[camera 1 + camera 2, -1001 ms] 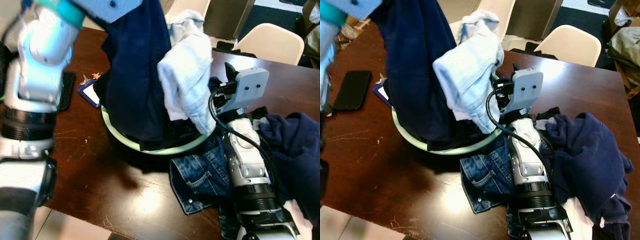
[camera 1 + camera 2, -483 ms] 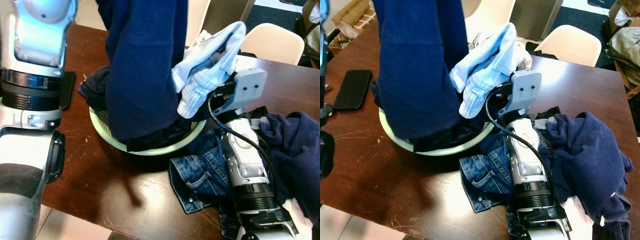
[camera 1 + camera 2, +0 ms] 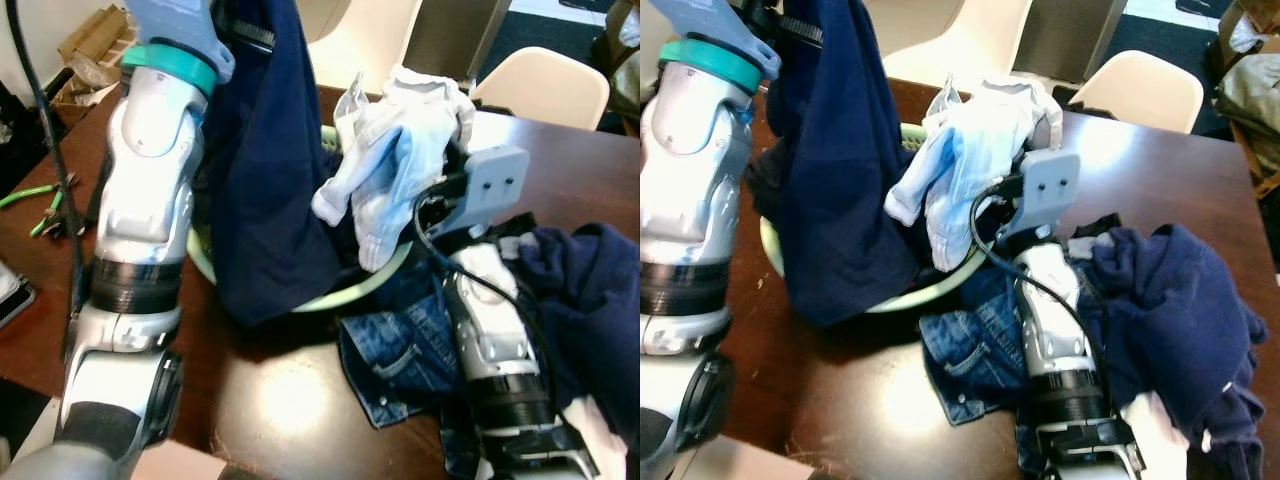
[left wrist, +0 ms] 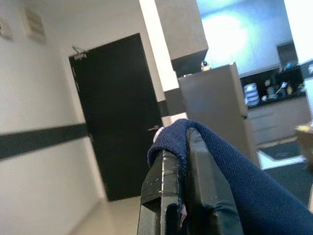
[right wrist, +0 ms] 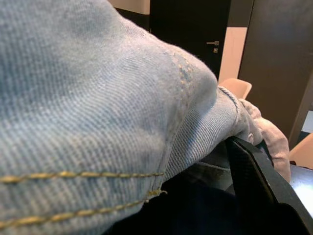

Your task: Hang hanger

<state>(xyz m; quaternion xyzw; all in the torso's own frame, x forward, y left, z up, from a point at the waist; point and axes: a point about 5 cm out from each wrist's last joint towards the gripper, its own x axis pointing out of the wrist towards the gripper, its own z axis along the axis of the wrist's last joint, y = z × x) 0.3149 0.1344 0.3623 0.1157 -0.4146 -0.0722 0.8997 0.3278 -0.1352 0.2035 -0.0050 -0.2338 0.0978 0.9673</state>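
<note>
Between left gripper (image 4: pixel 183 196) jaws: navy garment (image 3: pixel 275 200) pinched; right jaws' state hidden by denim (image 5: pixel 98 122).

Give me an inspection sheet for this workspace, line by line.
Surface: dark brown table, glossy, scratched near the front edge.
Job's things: no hanger seen; navy garment held up over the green basket.
Clutter: light denim draped over the basket, jeans and navy sweater on the table, green pliers at the table's left.
Grippers: left pincer shut on the navy garment; right pincer under the light denim, fingers unclear.
Cables: black cable looping along the right wrist.
Surroundings: cream chairs behind the table, cardboard box on the floor.
</note>
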